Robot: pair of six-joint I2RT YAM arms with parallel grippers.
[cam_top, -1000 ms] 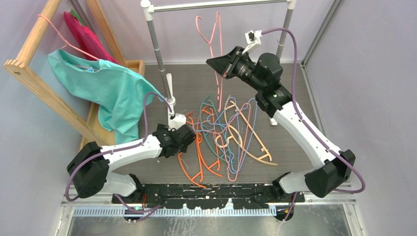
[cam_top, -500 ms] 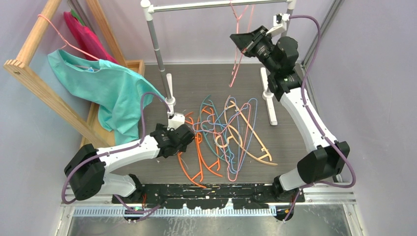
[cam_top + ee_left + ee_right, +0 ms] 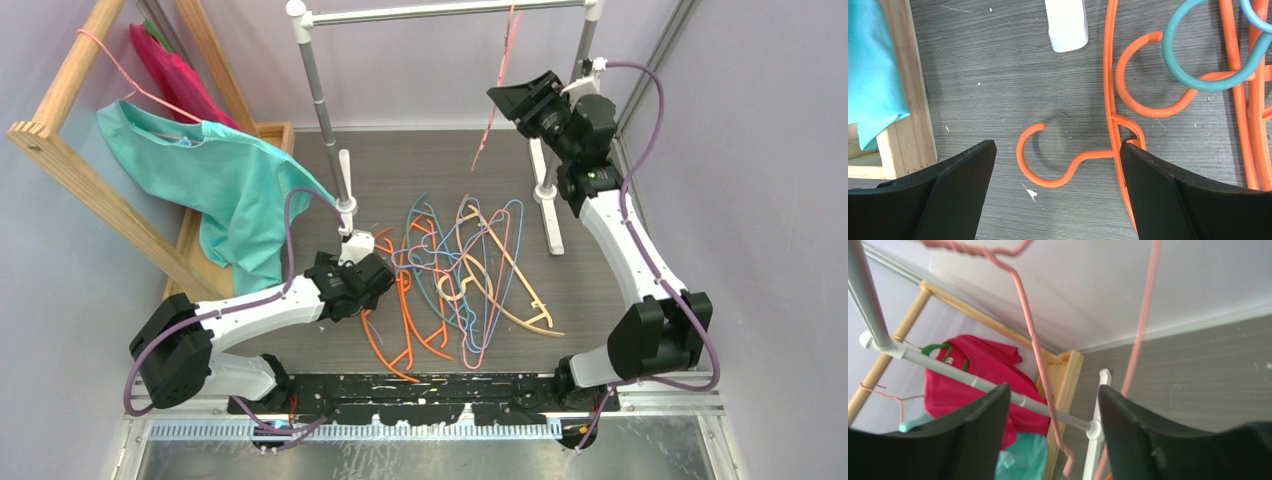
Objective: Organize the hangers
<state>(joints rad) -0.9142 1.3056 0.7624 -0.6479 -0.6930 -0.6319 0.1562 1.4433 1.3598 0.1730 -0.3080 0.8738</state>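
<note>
From above, a pink wire hanger (image 3: 503, 75) hangs from the metal rail (image 3: 440, 12) of the garment rack at the back of the bench (image 3: 420, 165). The right fingers (image 3: 520, 100) are raised just beside it. The other hangers (image 3: 470, 280), orange, teal, light-blue, pink and one tan, lie tangled in a heap mid-bench. The left fingers (image 3: 368, 278) sit low at the heap's left edge. A teal shirt (image 3: 230, 180) drapes from a wooden frame (image 3: 60, 150) on the left.

At the left wrist, the fingers are spread wide and hold nothing. The hook of an orange hanger (image 3: 1095, 154) lies flat on the bench in the gap between them. Farther off, a teal hook (image 3: 1213, 86) crosses a second orange hook, near the rack's white foot (image 3: 1066, 25).

At the right wrist, the fingers stand apart and grip nothing. The pink wire runs down through the gap between them; whether it brushes either finger cannot be told. A red garment (image 3: 978, 375) hangs behind.
</note>
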